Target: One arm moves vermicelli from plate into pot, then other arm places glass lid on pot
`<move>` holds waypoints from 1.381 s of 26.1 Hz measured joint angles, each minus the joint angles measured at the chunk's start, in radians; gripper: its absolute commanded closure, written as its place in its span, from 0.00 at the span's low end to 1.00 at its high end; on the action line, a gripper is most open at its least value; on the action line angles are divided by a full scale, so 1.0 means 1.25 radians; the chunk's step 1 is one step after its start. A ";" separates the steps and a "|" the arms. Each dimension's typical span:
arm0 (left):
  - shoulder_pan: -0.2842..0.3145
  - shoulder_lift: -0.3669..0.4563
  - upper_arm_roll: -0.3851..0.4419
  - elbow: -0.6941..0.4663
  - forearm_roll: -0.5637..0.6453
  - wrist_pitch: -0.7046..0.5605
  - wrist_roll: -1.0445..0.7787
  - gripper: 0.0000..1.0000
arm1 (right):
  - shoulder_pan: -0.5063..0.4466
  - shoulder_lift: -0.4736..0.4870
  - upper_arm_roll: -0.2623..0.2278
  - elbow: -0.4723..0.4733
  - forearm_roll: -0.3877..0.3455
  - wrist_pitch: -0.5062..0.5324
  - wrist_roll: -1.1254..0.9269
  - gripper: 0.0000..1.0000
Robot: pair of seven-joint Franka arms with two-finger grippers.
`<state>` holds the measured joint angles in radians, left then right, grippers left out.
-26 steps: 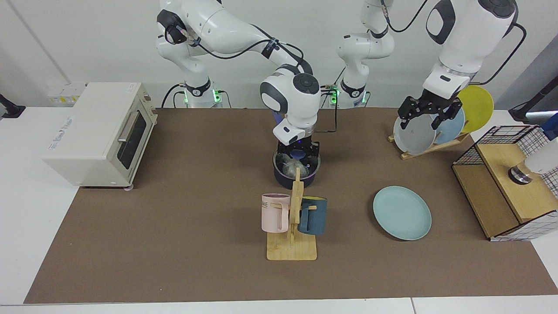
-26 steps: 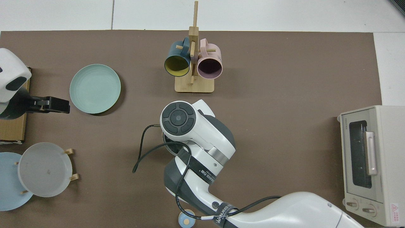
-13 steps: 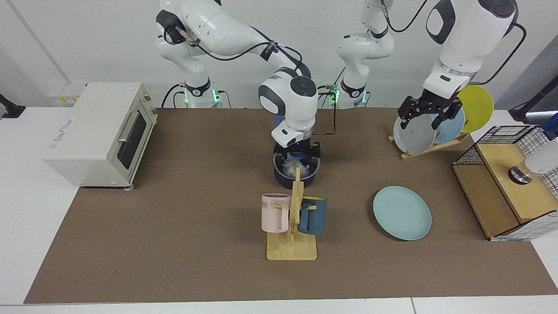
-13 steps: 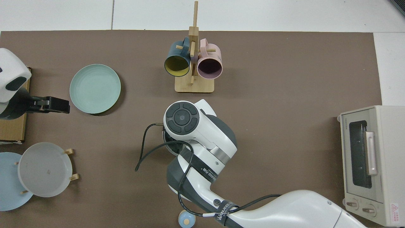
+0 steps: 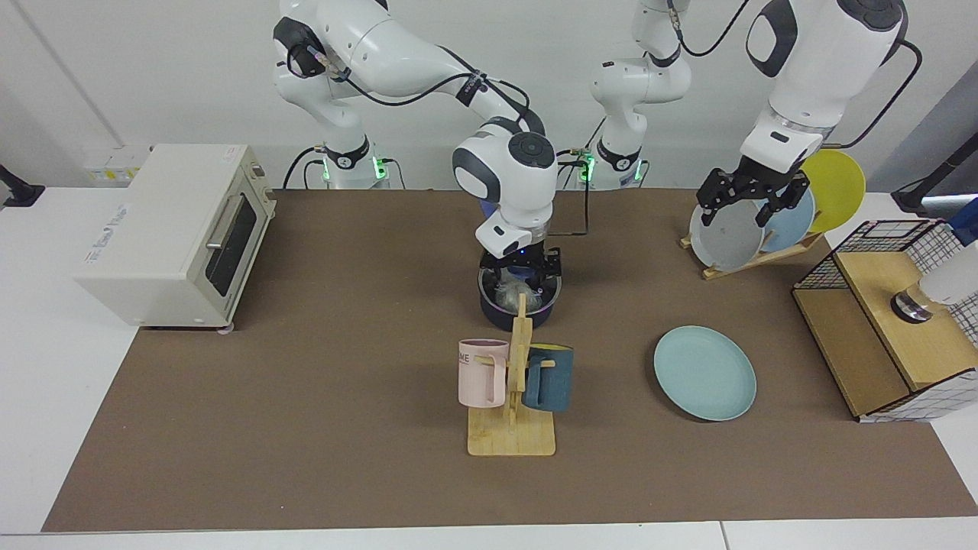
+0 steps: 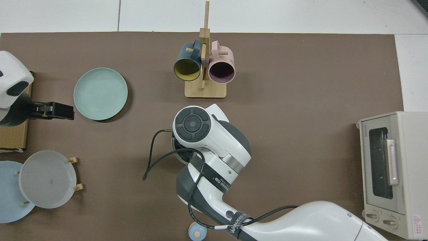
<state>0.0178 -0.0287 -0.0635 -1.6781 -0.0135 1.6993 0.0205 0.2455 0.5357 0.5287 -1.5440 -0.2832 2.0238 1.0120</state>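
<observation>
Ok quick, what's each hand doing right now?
Right hand: down at the glass lid on the pot; grip cannot be told.
Left hand: open, empty, waiting in front of the plate rack.

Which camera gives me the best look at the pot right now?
The facing view: the pot shows under the right end effector, vermicelli inside. In the top view, that arm hides nearly all of it.

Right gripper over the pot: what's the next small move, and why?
Probably lift straight up. The right gripper sits low over the pot, vermicelli shows inside, the plate lies bare, and the glass lid seems already down. The left gripper waits by the plate rack.
</observation>
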 measured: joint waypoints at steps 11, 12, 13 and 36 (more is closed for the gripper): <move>-0.001 0.000 0.000 0.001 0.000 0.000 0.000 0.00 | -0.001 -0.019 0.002 0.069 -0.003 -0.069 0.000 0.00; -0.001 0.000 0.000 0.001 0.000 0.000 0.000 0.00 | -0.001 -0.024 0.002 0.071 -0.003 -0.070 0.000 0.00; -0.001 0.000 0.000 0.001 0.000 0.000 0.000 0.00 | -0.001 -0.029 0.003 0.073 -0.003 -0.072 0.000 0.00; -0.001 0.000 0.000 0.002 0.000 0.000 0.000 0.00 | -0.030 -0.233 -0.115 0.074 0.127 -0.206 -0.236 0.00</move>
<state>0.0163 -0.0290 -0.0640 -1.6752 -0.0135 1.6992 0.0205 0.2074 0.2448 0.3844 -1.4509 -0.1244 1.7663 0.7165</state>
